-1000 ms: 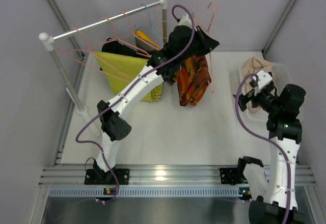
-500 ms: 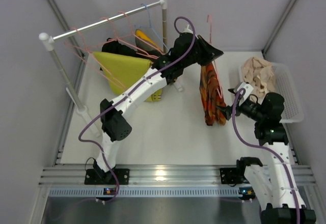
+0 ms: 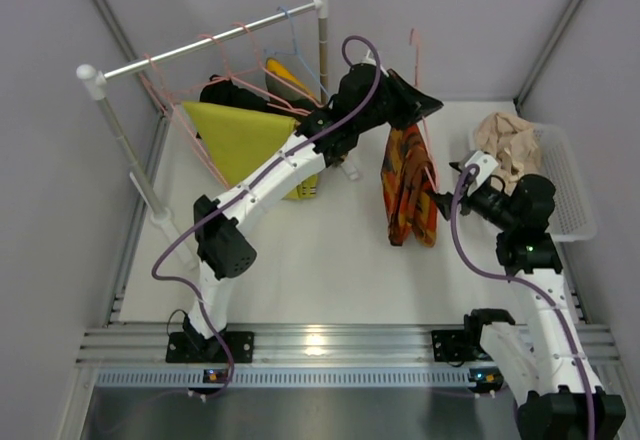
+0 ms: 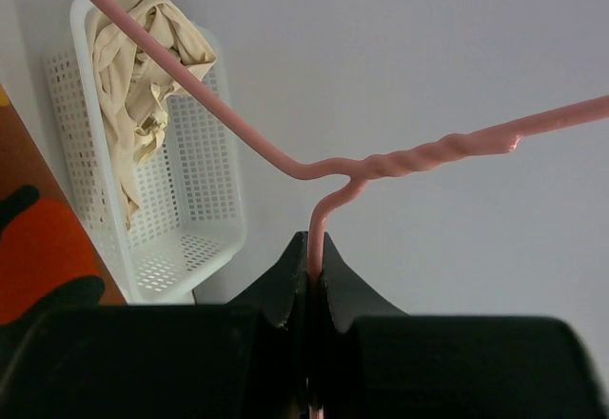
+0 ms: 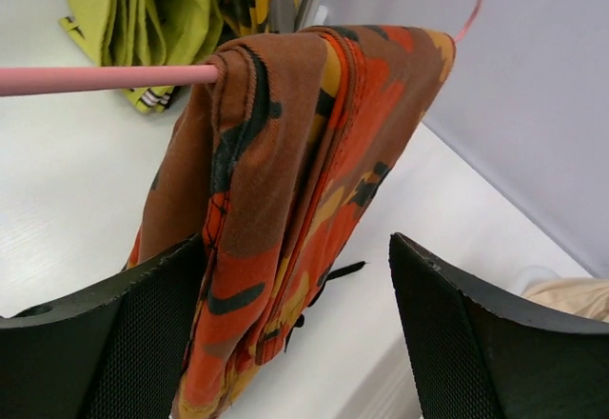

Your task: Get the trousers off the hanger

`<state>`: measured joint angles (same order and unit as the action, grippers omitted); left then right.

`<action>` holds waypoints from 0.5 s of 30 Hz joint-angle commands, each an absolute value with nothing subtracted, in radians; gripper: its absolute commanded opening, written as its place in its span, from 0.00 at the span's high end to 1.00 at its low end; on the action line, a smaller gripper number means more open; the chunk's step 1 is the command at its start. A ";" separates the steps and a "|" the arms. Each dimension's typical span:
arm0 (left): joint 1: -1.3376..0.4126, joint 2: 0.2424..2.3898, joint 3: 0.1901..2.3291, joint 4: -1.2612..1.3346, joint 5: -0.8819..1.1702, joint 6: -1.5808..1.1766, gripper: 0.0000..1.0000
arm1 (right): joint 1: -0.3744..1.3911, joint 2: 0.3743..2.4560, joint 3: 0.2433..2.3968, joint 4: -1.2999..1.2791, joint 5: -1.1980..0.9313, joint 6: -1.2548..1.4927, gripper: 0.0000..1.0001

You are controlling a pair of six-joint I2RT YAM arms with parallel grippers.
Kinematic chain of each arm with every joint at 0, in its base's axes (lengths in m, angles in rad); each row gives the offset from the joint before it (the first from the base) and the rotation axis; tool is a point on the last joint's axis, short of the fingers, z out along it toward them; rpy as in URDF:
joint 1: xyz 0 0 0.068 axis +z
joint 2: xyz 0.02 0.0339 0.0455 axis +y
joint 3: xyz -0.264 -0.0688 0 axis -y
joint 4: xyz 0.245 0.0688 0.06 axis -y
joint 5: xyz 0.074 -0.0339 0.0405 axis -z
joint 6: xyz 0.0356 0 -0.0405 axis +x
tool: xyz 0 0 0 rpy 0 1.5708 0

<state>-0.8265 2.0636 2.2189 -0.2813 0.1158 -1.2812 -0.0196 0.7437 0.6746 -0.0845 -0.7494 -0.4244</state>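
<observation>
My left gripper (image 3: 422, 103) is shut on the neck of a pink wire hanger (image 4: 314, 214) and holds it up in the air. The orange-red patterned trousers (image 3: 408, 190) hang folded over that hanger's bar, above the table. They also show in the right wrist view (image 5: 285, 200). My right gripper (image 3: 447, 200) is open, its jaws level with the hanging trousers, the left fingertip (image 5: 124, 333) at the cloth's edge. The pale beige trousers (image 3: 508, 142) lie crumpled in the white basket (image 3: 570, 195) at the right.
A clothes rail (image 3: 200, 45) at the back left holds more pink and blue hangers (image 3: 225, 70) with a yellow-green cloth (image 3: 245, 145) and dark garments. The basket stands close to my right arm.
My left gripper has kept the hanger with the orange-red trousers off the rail. My right arm has swung left from the basket to the hanging trousers.
</observation>
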 commanded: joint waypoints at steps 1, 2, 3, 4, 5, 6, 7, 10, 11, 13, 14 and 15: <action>-0.827 1.939 2.237 -0.092 0.146 -1.350 1.00 | -0.008 0.770 0.701 0.109 -0.700 -0.373 0.23; -0.827 1.939 2.237 -0.091 0.150 -1.364 1.00 | 0.033 0.778 0.704 0.151 -0.686 -0.341 0.22; -0.827 1.940 2.234 -0.089 0.152 -1.371 1.00 | 0.043 0.794 0.707 0.164 -0.667 -0.331 0.21; -0.828 1.939 2.230 -0.084 0.156 -1.377 1.00 | 0.055 0.804 0.716 0.173 -0.663 -0.325 0.21; -0.828 1.940 2.230 -0.083 0.156 -1.379 1.00 | 0.076 0.810 0.722 0.184 -0.660 -0.318 0.20; -0.828 1.939 2.230 -0.081 0.158 -1.382 1.00 | 0.087 0.824 0.727 0.189 -0.660 -0.318 0.18; -0.828 1.940 2.230 -0.078 0.158 -1.384 1.00 | 0.100 0.828 0.727 0.192 -0.658 -0.318 0.16; -0.830 1.937 2.232 -0.072 0.155 -1.381 1.00 | 0.149 0.844 0.712 0.212 -0.597 -0.334 0.15; -0.830 1.936 2.232 -0.072 0.155 -1.379 1.00 | 0.165 0.845 0.703 0.230 -0.560 -0.334 0.17; -0.830 1.927 2.230 -0.072 0.161 -1.378 1.00 | 0.167 0.847 0.672 0.316 -0.433 -0.322 0.24; -0.830 1.925 2.229 -0.072 0.164 -1.379 1.00 | 0.167 0.848 0.667 0.342 -0.387 -0.312 0.26; -0.830 1.918 2.224 -0.072 0.166 -1.378 1.00 | 0.167 0.853 0.661 0.363 -0.327 -0.308 0.28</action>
